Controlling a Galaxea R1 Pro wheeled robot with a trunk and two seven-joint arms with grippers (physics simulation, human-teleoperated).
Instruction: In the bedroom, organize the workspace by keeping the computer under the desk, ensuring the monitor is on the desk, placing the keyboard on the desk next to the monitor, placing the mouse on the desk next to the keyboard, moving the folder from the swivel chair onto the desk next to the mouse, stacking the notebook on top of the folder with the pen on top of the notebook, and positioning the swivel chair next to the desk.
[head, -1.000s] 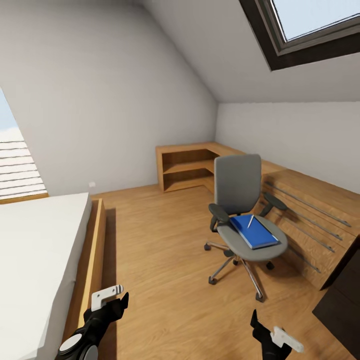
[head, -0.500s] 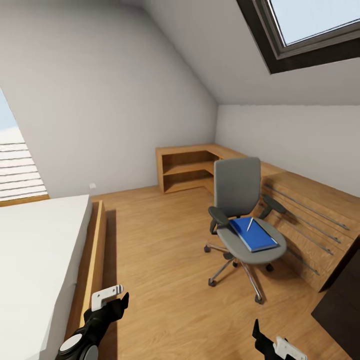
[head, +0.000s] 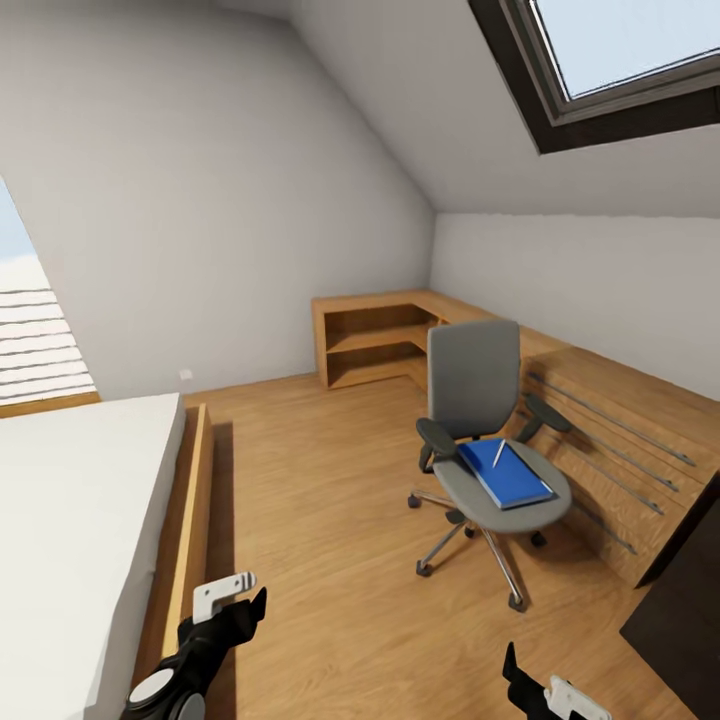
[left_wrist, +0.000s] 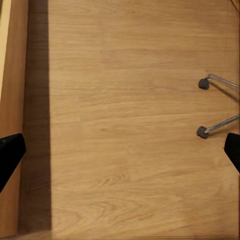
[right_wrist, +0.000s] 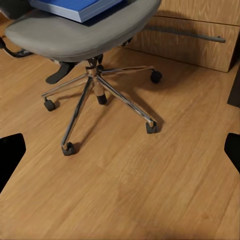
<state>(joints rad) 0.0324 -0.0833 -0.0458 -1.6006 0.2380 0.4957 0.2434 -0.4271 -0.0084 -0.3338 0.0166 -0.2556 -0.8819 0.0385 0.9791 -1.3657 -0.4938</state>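
1 swivel chair (head: 480, 420) on floor (head: 320, 520) beside wood cabinet (head: 600, 440); 1 blue folder (head: 505, 472) on seat w/ 1 pen (head: 498, 453) atop. L gripper (left_wrist: 120, 150) and R gripper (right_wrist: 120, 155): jaws apart, empty, 2 dark fingertips (left_wrist: 10, 152) each at frame edges.

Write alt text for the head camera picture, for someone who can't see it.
A grey swivel chair stands on a wood floor in an attic bedroom, with a blue folder and a pale pen on its seat. A low wooden cabinet runs behind it, a bed lies at left, and the robot's left end effector shows at the bottom edge.
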